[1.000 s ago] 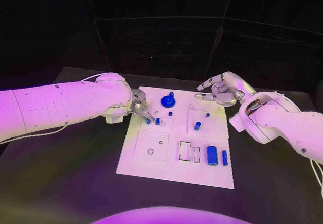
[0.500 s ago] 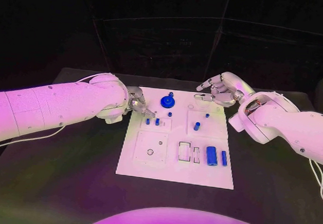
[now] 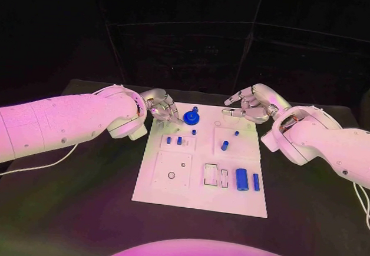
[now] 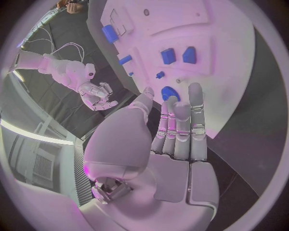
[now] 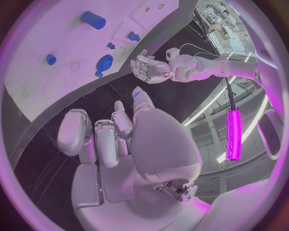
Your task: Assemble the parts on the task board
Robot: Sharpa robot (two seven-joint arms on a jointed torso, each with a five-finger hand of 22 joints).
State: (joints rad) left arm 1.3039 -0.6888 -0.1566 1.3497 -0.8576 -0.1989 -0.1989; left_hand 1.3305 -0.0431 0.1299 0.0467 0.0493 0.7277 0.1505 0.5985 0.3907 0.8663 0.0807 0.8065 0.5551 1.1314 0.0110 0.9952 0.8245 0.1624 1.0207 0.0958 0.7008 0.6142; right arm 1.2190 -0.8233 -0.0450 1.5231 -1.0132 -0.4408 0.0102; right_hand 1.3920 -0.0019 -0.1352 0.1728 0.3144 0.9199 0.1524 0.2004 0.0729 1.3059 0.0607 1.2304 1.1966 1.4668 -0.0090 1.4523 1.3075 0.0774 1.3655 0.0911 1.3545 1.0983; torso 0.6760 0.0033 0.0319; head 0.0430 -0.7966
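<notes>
The task board (image 3: 171, 193) lay in the middle of the black surface (image 3: 51, 213), its long side running from near to far. At its far edge, left of centre, stood a round blue part (image 3: 192, 115) with a small knob on top. Two small blue parts (image 3: 174, 141) stood side by side nearer, on the board's left half, and a few blue pegs (image 3: 226, 145) stood right of them. In the near right area a larger blue cylinder (image 3: 242, 178) lay beside a thinner blue bar (image 3: 255, 181), close together, with rectangular slots just to their left.

The left hand (image 3: 162, 111) hovered over the far left corner of the board, just beside the round blue part; its fingers (image 4: 180, 127) were stretched out fairly straight and lay close together, holding nothing. Whether a fingertip touched the round part cannot be told.

The right hand (image 3: 253, 103) hung above the far right corner of the board, fingers (image 5: 96, 134) loosely curled and apart, with nothing in its grasp.
</notes>
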